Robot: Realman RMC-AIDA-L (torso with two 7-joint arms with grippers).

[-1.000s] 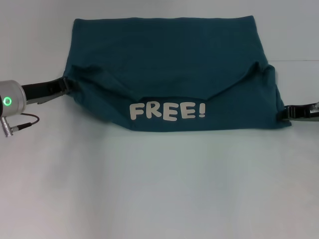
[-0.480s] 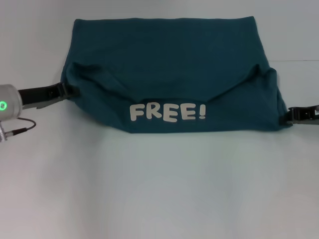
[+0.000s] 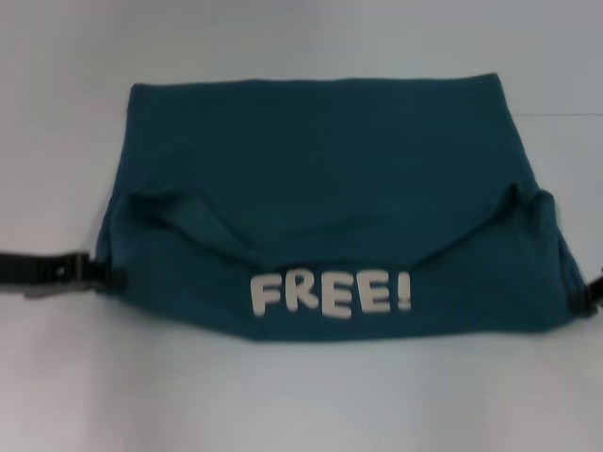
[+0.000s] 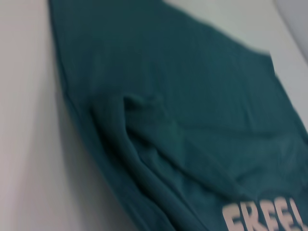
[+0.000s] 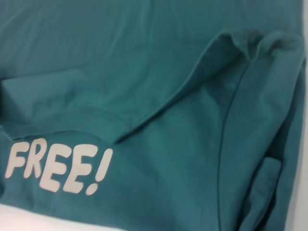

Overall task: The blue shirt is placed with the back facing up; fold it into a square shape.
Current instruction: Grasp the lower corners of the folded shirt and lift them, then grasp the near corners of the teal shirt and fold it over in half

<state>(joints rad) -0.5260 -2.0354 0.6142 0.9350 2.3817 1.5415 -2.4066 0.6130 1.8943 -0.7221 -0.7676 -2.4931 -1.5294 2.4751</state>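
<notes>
Containers: no container shows in any view.
Left gripper (image 3: 104,275): low at the left edge of the table (image 3: 301,395), dark fingers pointing in toward the cloth; tips meet the near left corner of the shirt. Fingers look drawn close together, but whether they pinch fabric cannot be told.
Blue shirt (image 3: 320,188): spread flat across the middle of the table, reaching nearly to both side edges. Far part is plain back fabric; near part is folded over, with both near corners drawn up into a shallow V.
Lettering (image 3: 330,294): white "FREE!" on the turned-over band, centred along the near edge of the shirt.
Left wrist view: bunched ridge of folds along the shirt's left side; the arm's own fingers are not seen.
Right gripper (image 3: 591,298): only a dark tip at the right edge of the table, touching the shirt's near right corner; finger spread cannot be told.
</notes>
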